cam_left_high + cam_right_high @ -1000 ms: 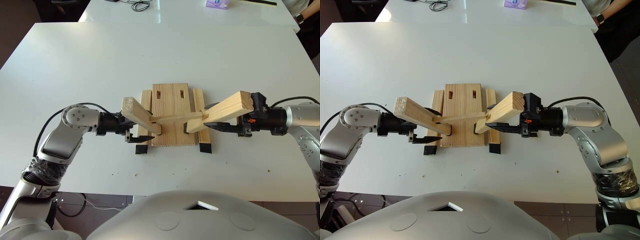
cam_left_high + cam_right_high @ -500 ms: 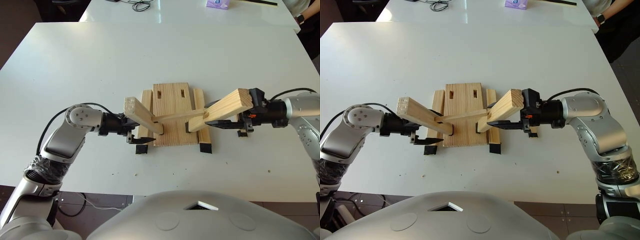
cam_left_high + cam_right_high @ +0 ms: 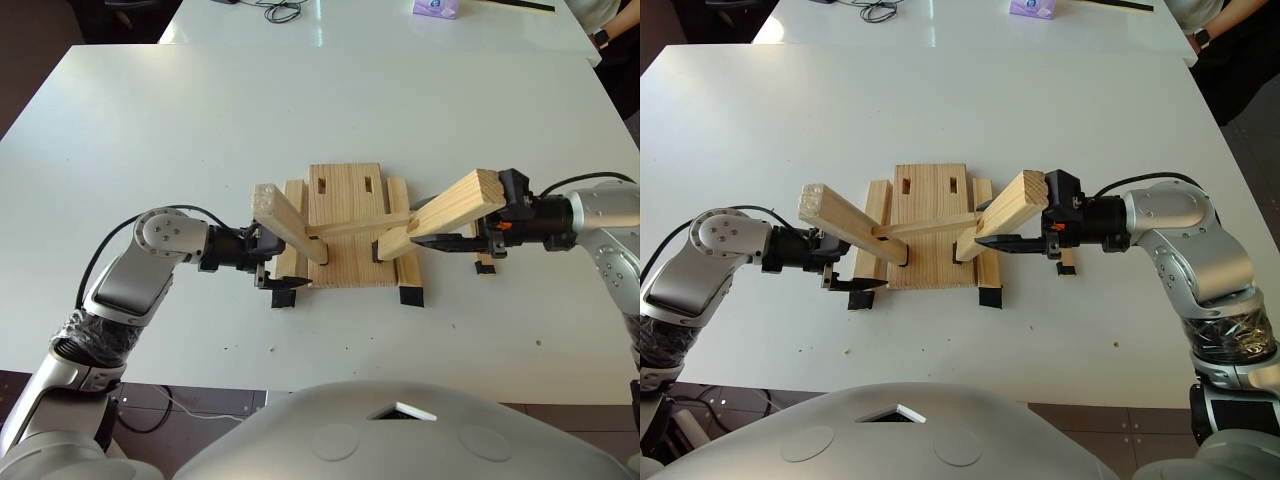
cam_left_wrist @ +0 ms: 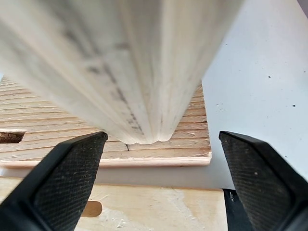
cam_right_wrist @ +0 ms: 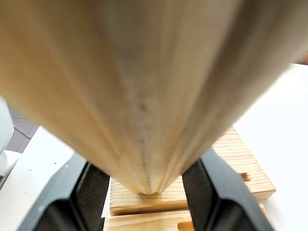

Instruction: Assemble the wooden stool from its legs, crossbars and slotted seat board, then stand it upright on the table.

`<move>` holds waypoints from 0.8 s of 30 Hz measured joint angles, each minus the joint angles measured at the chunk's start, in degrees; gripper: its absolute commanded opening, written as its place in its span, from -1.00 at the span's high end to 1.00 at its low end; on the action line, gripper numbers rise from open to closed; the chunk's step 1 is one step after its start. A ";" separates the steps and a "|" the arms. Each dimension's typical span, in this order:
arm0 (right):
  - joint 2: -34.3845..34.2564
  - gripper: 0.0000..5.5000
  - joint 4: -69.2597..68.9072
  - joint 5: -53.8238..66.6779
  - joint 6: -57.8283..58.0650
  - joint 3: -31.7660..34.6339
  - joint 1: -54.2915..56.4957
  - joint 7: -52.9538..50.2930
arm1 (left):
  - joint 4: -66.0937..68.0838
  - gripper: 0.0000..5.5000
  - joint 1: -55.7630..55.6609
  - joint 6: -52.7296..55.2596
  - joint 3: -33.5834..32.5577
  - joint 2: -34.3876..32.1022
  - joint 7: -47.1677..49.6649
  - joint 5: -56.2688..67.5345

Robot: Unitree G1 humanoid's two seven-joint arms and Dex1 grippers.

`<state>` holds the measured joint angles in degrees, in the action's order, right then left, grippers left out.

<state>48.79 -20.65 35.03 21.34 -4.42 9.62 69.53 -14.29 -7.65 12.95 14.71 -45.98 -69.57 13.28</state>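
At the centre of the head view, a pale wooden seat board with two slots (image 3: 345,200) lies flat on the white counter (image 3: 150,120), with a spare wooden leg capped in black (image 3: 292,200) lying along each side of it. Above the board, two chunky square-section legs lean outward in a V: the left leg (image 3: 285,222) and the right leg (image 3: 450,210), bridged by a thin wooden crossbar (image 3: 360,226).

The right claw (image 5: 144,166) is clamped on the right leg. The left claw (image 4: 162,137) brackets the left leg, but it is open and does not pinch it.

The weak spot looks to be the crossbar joints. If the two arms drift apart or twist unevenly, an end could pull out of its leg and the frame would collapse onto the board. The open left claw could let that leg roll. Pressing down off-line could also shove the unsecured board across the counter.
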 measured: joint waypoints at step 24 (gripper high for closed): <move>0.47 0.26 -7.46 0.88 3.06 -1.00 -4.05 -1.35 | 6.54 -0.57 -1.19 -10.33 0.25 -0.22 -3.28 -2.38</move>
<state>49.26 -28.11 35.90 24.40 -5.41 5.57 68.18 -7.75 -8.83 2.62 14.95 -46.21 -72.85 10.89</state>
